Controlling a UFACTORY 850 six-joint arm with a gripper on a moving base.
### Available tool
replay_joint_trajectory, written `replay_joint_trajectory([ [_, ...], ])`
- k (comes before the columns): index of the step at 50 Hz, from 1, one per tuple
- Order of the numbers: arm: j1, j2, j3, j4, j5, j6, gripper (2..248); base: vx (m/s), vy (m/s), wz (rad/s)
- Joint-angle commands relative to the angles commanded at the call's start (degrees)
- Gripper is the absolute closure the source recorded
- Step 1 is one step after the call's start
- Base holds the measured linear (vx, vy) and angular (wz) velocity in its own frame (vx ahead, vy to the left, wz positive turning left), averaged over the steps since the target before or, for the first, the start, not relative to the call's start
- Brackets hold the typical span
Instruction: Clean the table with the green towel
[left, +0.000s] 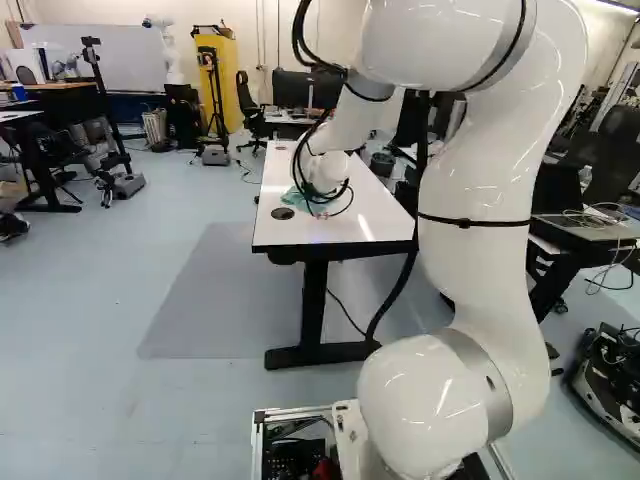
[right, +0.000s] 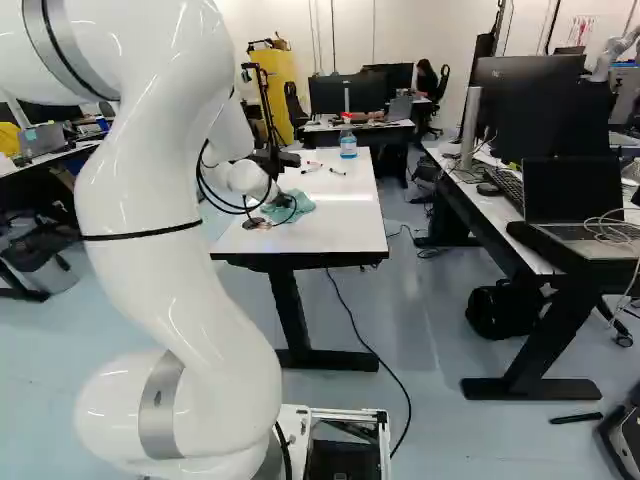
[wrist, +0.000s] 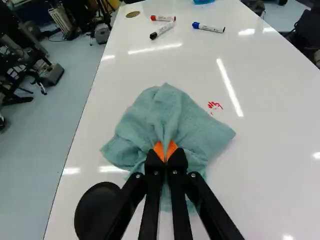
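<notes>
Pale blue floor spreads around your long white desk, which stands ahead of the base. Your white arm reaches over its near part, down to the green towel, which lies bunched on the desktop. Well beyond that you have a clear bottle upright, then three markers, capped red, blue and black. Your fingers are closed on a pinched fold of the towel; small red marks sit just beside its edge.
</notes>
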Motion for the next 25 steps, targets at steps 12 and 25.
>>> replay_joint_trajectory([
  [12, -1.9, 0.5, 0.6, 0.0, 0.0, 0.0, 226, 0.0, 0.0, 0.0],
  [25, -4.1, 0.7, 0.8, 0.0, 0.0, 0.0, 226, 0.0, 0.0, 0.0],
])
